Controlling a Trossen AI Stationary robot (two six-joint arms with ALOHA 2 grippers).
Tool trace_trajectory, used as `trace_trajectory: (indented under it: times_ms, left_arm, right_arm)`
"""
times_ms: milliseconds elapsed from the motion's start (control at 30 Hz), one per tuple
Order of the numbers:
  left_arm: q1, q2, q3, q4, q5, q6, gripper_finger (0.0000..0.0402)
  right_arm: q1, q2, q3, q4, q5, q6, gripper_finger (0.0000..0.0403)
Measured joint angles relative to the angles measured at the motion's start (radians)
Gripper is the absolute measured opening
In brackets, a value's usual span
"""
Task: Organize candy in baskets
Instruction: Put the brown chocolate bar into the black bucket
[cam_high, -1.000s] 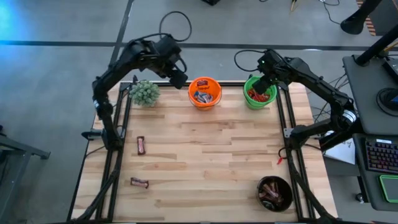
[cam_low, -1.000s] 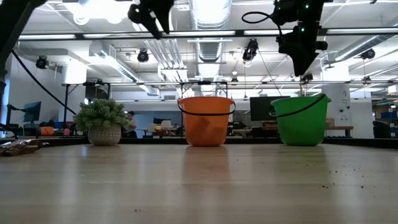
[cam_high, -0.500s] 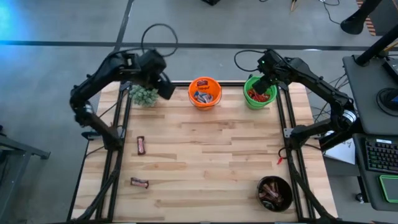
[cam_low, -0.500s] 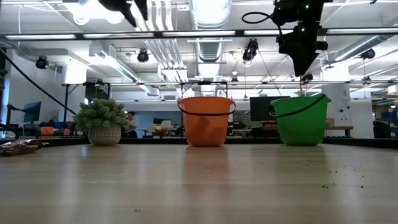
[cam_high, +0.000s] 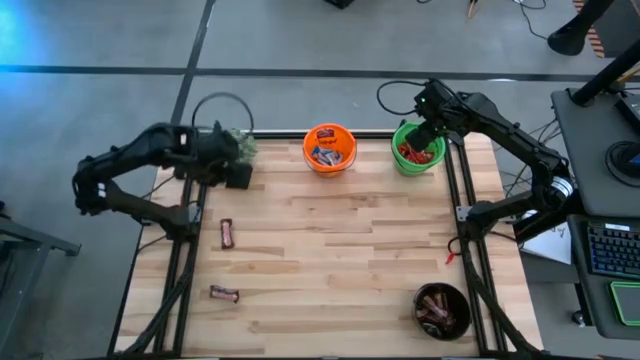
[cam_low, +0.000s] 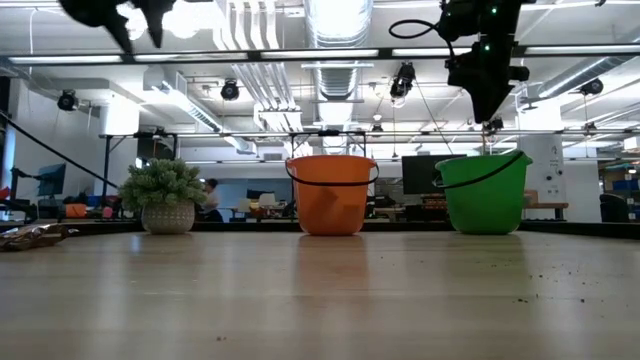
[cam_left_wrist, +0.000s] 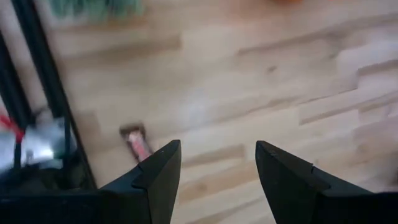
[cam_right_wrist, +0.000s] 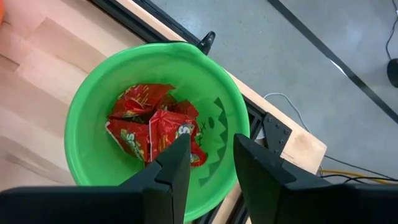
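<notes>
Two dark brown candy bars lie flat on the table's left side, one (cam_high: 227, 233) nearer the middle, one (cam_high: 224, 294) nearer the front. The first also shows in the left wrist view (cam_left_wrist: 135, 140). My left gripper (cam_high: 240, 177) hangs open in the air beside the plant, above the table's far left, holding nothing (cam_left_wrist: 217, 168). My right gripper (cam_right_wrist: 211, 162) stands open above the green pail (cam_high: 418, 148), which holds red candies (cam_right_wrist: 152, 127). The orange pail (cam_high: 329, 147) holds blue-and-white candies. A black bowl (cam_high: 442, 310) at the near right holds brown ones.
A fuzzy green plant (cam_high: 236, 143) in a small pot stands at the far left corner, partly under my left arm. Black frame rails (cam_high: 186, 250) run along the table's left and right sides. Bare wood lies between the pails and the bowl.
My left gripper has swung from beside the orange pail toward the table's left edge and a little nearer, past the plant, sinking slightly and rolling about its own line. Its fingers keep the same gap. My right gripper has kept still.
</notes>
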Motion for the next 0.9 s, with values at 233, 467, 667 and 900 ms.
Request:
trace_trajectory:
  times_ms: [233,467,667,900]
  left_arm:
    - [-0.107,-0.059,-0.184,0.0,0.023,-0.162,0.019]
    - [-0.124,-0.075,-0.316,0.006,0.023,-0.279,0.019]
    - [-0.124,-0.073,-0.445,0.063,0.063,-0.29,0.019]
    - [-0.124,-0.074,-0.61,0.241,0.136,-0.286,0.019]
  right_arm:
    - [0.002,0.0,0.0,-0.042,-0.004,-0.001,0.0114]
    - [0.002,-0.001,0.0,-0.109,-0.005,-0.013,0.0114]
    - [0.002,-0.001,0.0,-0.109,-0.005,-0.027,0.0114]
    - [0.002,-0.001,0.0,-0.109,-0.006,-0.031,0.0114]
